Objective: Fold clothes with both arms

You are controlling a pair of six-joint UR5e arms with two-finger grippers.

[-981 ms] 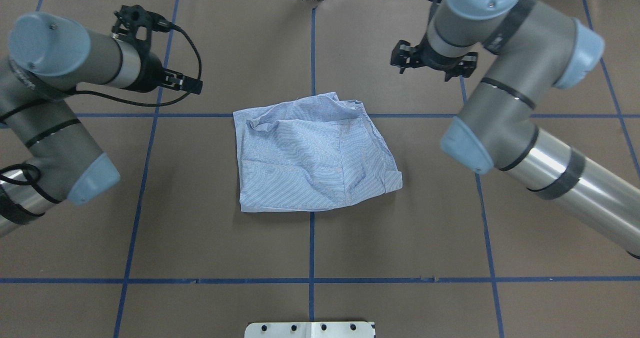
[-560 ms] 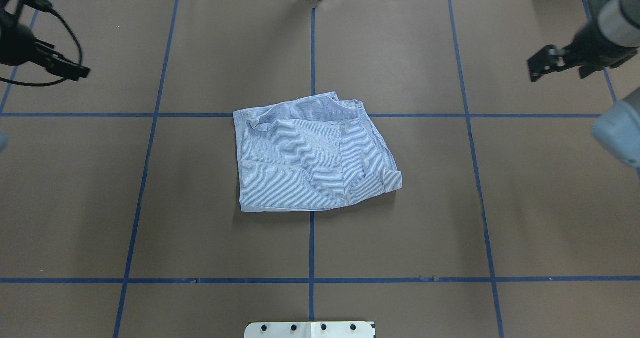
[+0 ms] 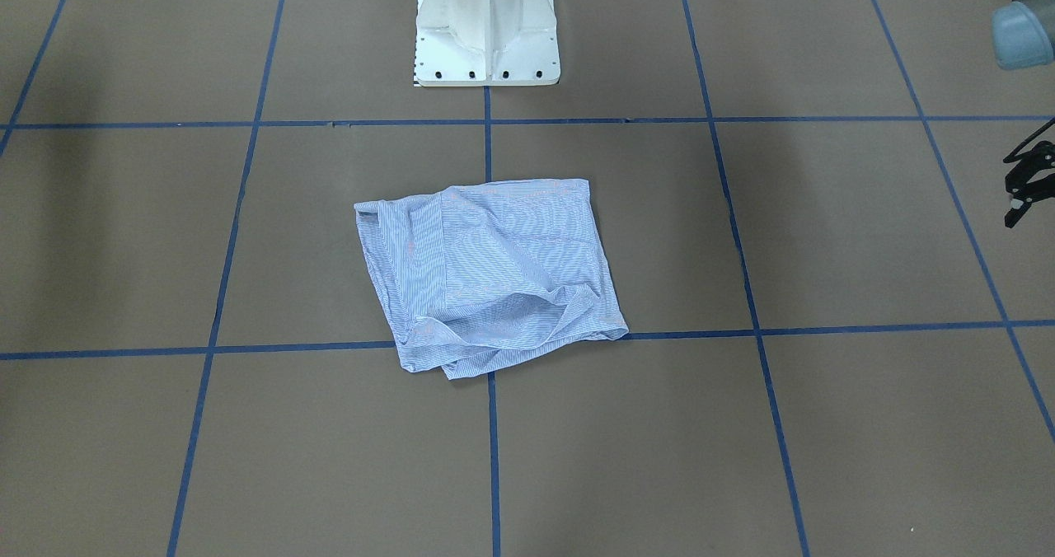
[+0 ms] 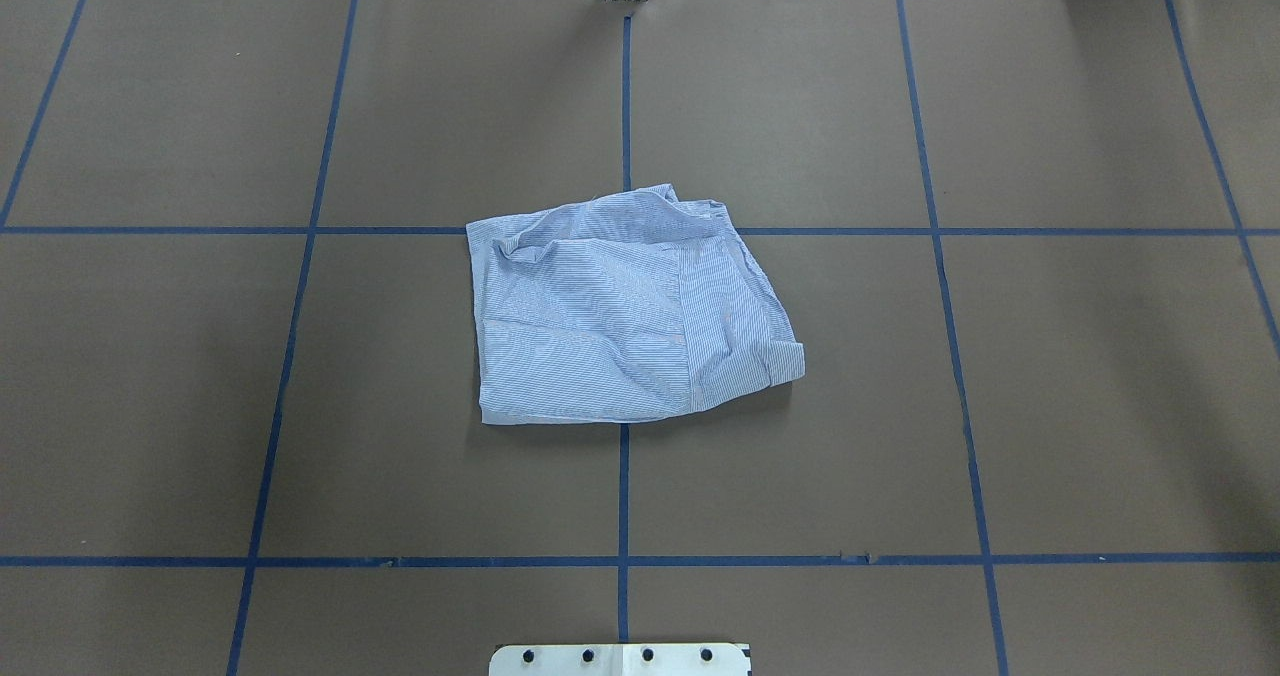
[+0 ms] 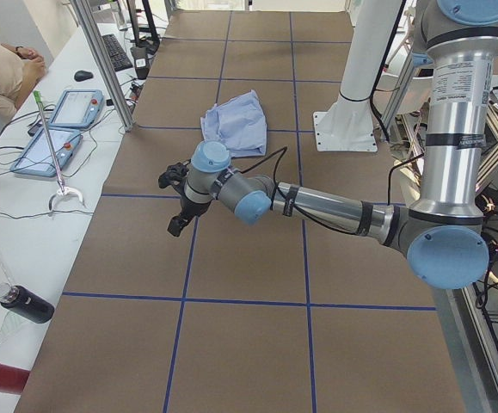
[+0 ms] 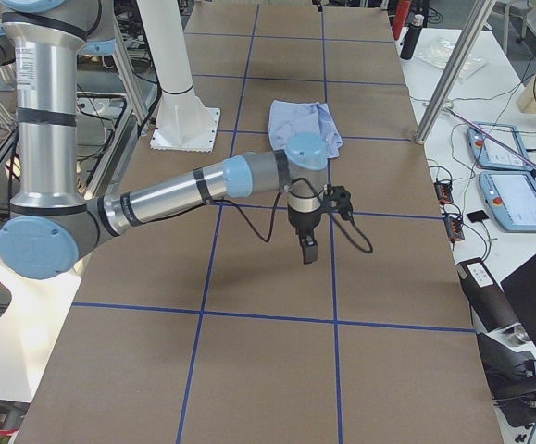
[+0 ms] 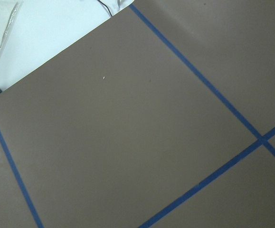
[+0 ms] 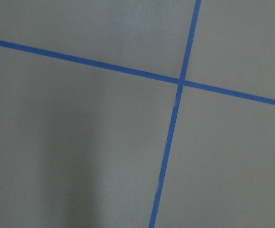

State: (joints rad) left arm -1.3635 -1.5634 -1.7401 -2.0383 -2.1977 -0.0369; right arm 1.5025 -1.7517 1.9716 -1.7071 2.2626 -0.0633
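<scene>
We see the shirt [image 4: 630, 316] folded in a rough square at the middle of the table [image 4: 300, 406]. The left gripper [image 5: 175, 225] and the right gripper [image 6: 306, 252] hang near its opposite ends, holding no cloth; their fingers stand wide open.

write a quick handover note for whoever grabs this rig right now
Left gripper: over the table toward the robot's left end, apart from the shirt; wide open.
Right gripper: same toward the right end; wide open.
Shirt: mid-table, folded into a rough square, far edge rumpled, one near corner sticking out; nothing touches it.
Done: the folding looks finished.
Left: probably only a tidy of that corner, if wanted.
</scene>
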